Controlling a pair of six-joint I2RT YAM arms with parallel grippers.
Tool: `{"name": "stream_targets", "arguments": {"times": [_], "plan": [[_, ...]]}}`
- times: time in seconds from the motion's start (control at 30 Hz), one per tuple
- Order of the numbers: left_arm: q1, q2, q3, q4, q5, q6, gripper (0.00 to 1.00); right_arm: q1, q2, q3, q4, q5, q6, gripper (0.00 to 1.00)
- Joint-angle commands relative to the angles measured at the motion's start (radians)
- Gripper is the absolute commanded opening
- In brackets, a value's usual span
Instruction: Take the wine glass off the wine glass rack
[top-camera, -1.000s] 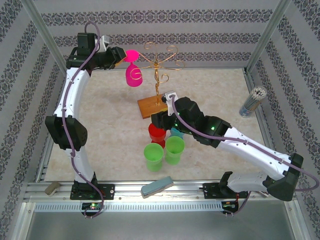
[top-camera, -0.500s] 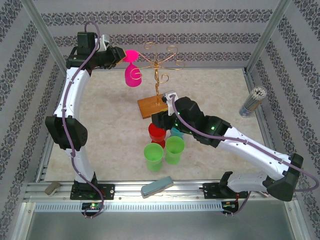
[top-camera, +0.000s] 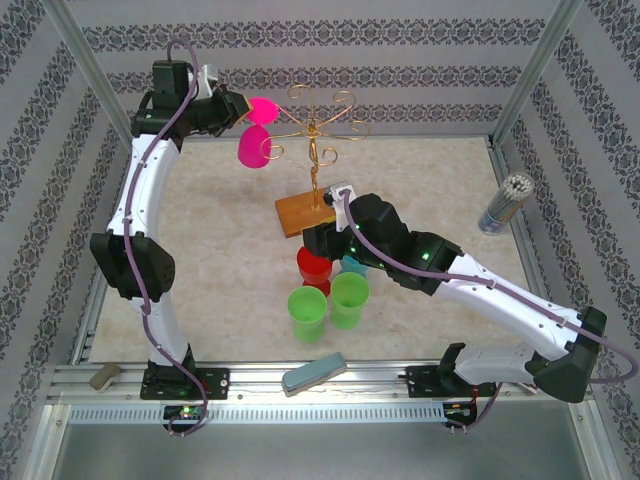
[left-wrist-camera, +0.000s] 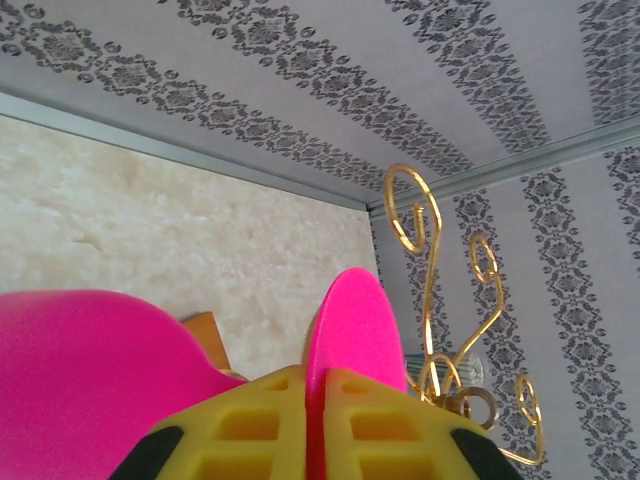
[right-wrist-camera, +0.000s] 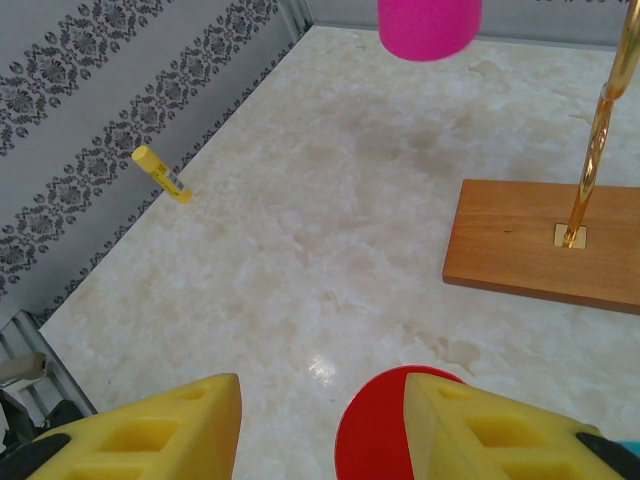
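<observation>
The pink wine glass (top-camera: 252, 147) hangs upside down and tilted at the left end of the gold wine glass rack (top-camera: 318, 122). My left gripper (top-camera: 240, 108) is shut on its flat foot (left-wrist-camera: 355, 320), edge-on between the yellow fingers (left-wrist-camera: 250, 425). The bowl (left-wrist-camera: 90, 380) bulges at the left of the left wrist view. The rack's scroll arms (left-wrist-camera: 432, 250) stand just right of the foot. My right gripper (top-camera: 318, 240) is open and high over a red cup (right-wrist-camera: 378, 435), with the rack's wooden base (right-wrist-camera: 545, 240) beyond it.
Two green cups (top-camera: 307, 312), the red cup (top-camera: 314, 267) and a teal cup (top-camera: 352, 265) cluster in front of the rack's base (top-camera: 300, 213). A tin of straws (top-camera: 505, 203) stands at the right wall. A yellow stick (right-wrist-camera: 160, 172) lies by the left wall.
The left gripper has closed on the glass's foot. The glass has shifted a little left and its bowl now tilts outward. The right arm has stayed put.
</observation>
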Motion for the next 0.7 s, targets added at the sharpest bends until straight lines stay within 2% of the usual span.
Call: {"name": "stream_targets", "arguments": {"times": [0.0, 0.1, 0.67], "plan": [[-0.013, -0.006, 0.018, 0.009, 0.005, 0.002, 0.05, -0.011, -0.003, -0.001, 0.014, -0.010, 0.016, 0.47], [-0.013, -0.007, 0.020, 0.014, 0.013, -0.005, 0.00, -0.012, -0.003, 0.000, 0.013, -0.008, 0.016, 0.47], [-0.013, -0.003, -0.010, 0.122, 0.072, -0.116, 0.00, -0.012, 0.002, 0.007, 0.013, -0.014, 0.016, 0.47]]}}
